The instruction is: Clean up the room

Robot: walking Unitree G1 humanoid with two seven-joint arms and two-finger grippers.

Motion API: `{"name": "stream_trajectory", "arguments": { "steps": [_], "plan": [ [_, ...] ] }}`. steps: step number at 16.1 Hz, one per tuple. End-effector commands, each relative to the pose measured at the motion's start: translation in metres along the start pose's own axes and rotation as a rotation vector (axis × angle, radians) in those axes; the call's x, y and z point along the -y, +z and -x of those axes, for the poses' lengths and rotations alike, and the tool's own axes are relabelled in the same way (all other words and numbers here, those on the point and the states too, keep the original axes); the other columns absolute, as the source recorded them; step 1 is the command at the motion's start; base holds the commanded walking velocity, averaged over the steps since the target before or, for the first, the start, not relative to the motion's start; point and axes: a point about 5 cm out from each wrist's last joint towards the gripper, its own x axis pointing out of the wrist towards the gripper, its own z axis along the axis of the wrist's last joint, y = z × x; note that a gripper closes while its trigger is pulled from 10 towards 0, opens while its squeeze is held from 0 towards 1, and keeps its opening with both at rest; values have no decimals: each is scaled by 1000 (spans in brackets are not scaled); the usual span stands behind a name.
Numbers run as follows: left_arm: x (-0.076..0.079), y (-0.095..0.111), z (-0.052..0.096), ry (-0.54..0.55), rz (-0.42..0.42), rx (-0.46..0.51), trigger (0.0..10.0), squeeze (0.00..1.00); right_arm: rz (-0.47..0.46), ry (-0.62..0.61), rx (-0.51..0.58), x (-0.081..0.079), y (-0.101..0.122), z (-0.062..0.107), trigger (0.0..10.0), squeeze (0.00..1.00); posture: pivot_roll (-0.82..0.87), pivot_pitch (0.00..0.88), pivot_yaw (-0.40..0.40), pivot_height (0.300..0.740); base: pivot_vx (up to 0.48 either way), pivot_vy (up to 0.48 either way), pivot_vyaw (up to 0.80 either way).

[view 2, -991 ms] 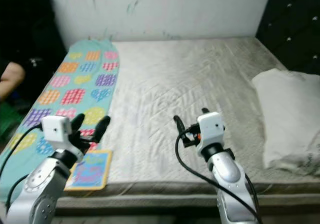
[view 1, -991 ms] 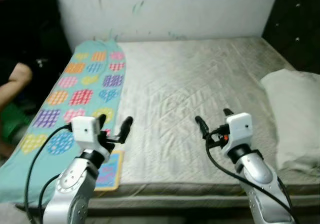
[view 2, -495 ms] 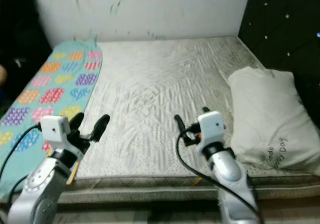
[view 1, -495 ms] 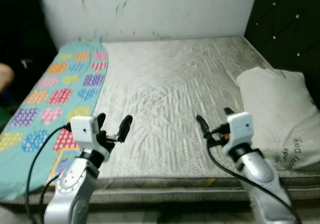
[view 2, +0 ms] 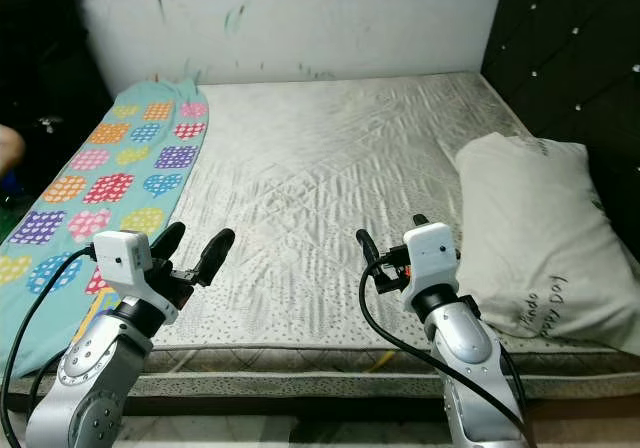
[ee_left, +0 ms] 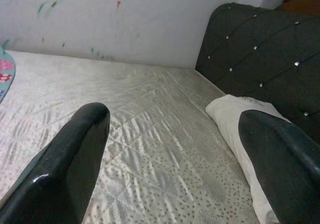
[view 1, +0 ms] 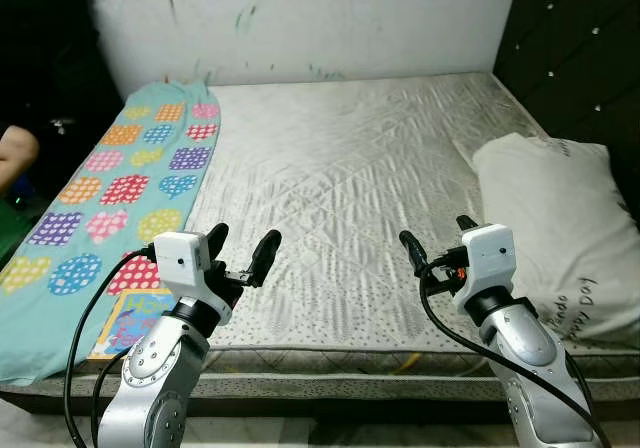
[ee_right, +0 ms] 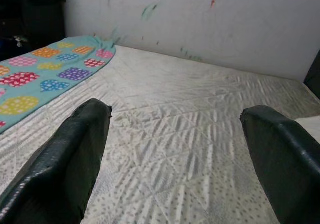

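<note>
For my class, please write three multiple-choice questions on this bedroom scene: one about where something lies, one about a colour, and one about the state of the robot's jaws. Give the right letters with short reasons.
1. Where does the pillow lie on the mattress?
A. on the robot's right side
B. on the robot's left side
C. in the middle, against the wall

2. What is the base colour of the blanket with the heart patches?
A. red
B. black
C. turquoise

3. How do the jaws of the left gripper and right gripper stand?
A. both shut on the pillow
B. both open and holding nothing
C. one holds the picture book

Answers:
1. A, it lies beside the dark headboard on the right.
2. C, turquoise shows between the patches.
3. B, both wrist views show spread fingers over bare mattress.
</note>
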Motion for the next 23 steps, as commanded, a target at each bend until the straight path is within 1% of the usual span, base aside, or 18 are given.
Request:
{"name": "stream_trajectory", "arguments": {
  "steps": [1, 12, 16, 19, 23],
  "plan": [
    [-2, 5, 0, -7, -17, 16, 10000, 0, 6, 9, 19, -2, 4, -3, 10000, 0, -109, 0, 67, 740, 281, 0, 0],
    [-2, 4, 0, -4, -27, 9, 10000, 0, 4, 5, 26, -2, 5, -3, 10000, 0, -110, 0, 69, 740, 289, 0, 0],
    [-9, 1, -2, 85, -18, -8, 10000, 0, 7, 4, 28, -1, 4, -3, 10000, 0, -109, 0, 69, 740, 0, 0, 0],
    [-9, 1, -3, 92, -29, -12, 10000, 0, 22, 11, 31, -1, 5, -4, 10000, 0, -111, 0, 68, 740, 0, 0, 0],
    [-7, 0, -4, 87, -32, -14, 10000, 0, 24, 11, 30, -1, 5, -4, 10000, 0, -112, 0, 67, 740, 0, 0, 516]
  ]
}}
